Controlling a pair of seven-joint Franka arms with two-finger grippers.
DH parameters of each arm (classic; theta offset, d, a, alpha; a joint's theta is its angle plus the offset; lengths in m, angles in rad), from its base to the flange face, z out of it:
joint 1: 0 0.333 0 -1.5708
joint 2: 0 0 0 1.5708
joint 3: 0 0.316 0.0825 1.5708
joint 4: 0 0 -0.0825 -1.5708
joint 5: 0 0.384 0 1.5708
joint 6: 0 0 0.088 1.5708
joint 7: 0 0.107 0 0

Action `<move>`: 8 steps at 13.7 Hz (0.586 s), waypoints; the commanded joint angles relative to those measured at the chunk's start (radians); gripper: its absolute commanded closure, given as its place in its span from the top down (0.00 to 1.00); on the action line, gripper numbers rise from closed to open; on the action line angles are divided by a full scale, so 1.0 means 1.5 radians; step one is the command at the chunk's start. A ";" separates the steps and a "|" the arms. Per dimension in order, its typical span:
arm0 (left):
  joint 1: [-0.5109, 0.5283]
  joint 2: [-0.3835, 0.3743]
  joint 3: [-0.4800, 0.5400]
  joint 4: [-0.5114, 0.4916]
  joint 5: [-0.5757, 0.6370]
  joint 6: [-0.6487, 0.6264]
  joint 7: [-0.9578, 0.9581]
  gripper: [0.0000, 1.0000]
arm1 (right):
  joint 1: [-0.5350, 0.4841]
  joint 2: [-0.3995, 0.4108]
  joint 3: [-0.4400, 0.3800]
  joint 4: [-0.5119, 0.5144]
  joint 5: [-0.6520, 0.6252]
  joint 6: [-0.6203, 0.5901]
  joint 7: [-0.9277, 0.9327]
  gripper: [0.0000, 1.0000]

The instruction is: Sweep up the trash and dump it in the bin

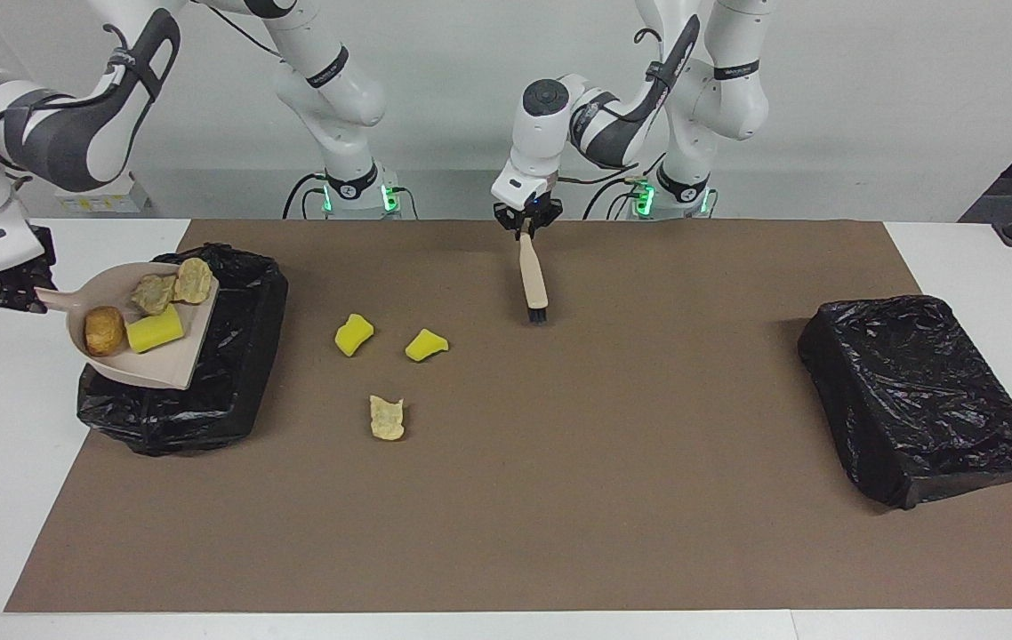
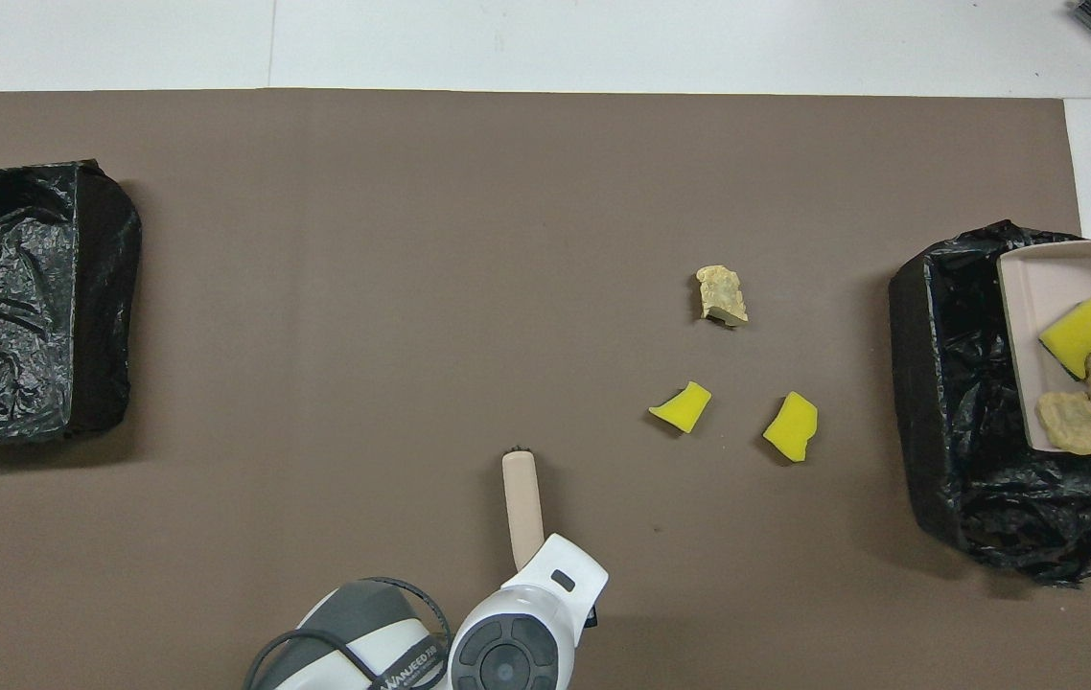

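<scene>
Only from across the table does right end effector (image 1: 15,289) show gripping dustpan (image 1: 170,367).

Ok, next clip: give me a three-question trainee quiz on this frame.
1. How many trash pieces lie loose on the brown mat?
2. True or false: the dustpan is empty.
3. Which gripper holds the brush: A left, B right?

Key: 1. Three: two yellow sponge chunks and one beige piece. 2. False; four pieces sit in it, over the bin. 3. A, the left gripper; the right gripper holds the dustpan.
</scene>
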 commanded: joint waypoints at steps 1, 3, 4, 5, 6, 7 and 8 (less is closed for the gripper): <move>-0.023 -0.011 0.013 -0.029 -0.012 0.031 0.003 0.00 | 0.003 -0.041 0.004 -0.079 -0.064 0.067 0.001 0.00; -0.014 -0.009 0.016 -0.024 -0.013 0.025 0.015 0.93 | 0.020 -0.073 0.006 -0.135 -0.139 0.066 0.113 0.00; 0.006 -0.010 0.019 -0.020 -0.013 0.014 0.017 1.00 | 0.027 -0.086 0.006 -0.160 -0.151 0.067 0.125 0.00; 0.039 -0.011 0.019 -0.004 -0.012 -0.023 0.029 1.00 | 0.028 -0.090 0.006 -0.165 -0.153 0.066 0.128 0.00; 0.064 -0.009 0.021 0.025 -0.012 -0.068 0.063 1.00 | 0.030 -0.090 0.006 -0.165 -0.157 0.060 0.128 0.00; 0.105 -0.009 0.021 0.050 -0.012 -0.103 0.117 1.00 | 0.039 -0.090 0.006 -0.165 -0.158 0.055 0.129 0.00; 0.156 -0.011 0.021 0.066 -0.011 -0.132 0.173 1.00 | 0.043 -0.090 0.005 -0.164 -0.163 0.054 0.129 0.00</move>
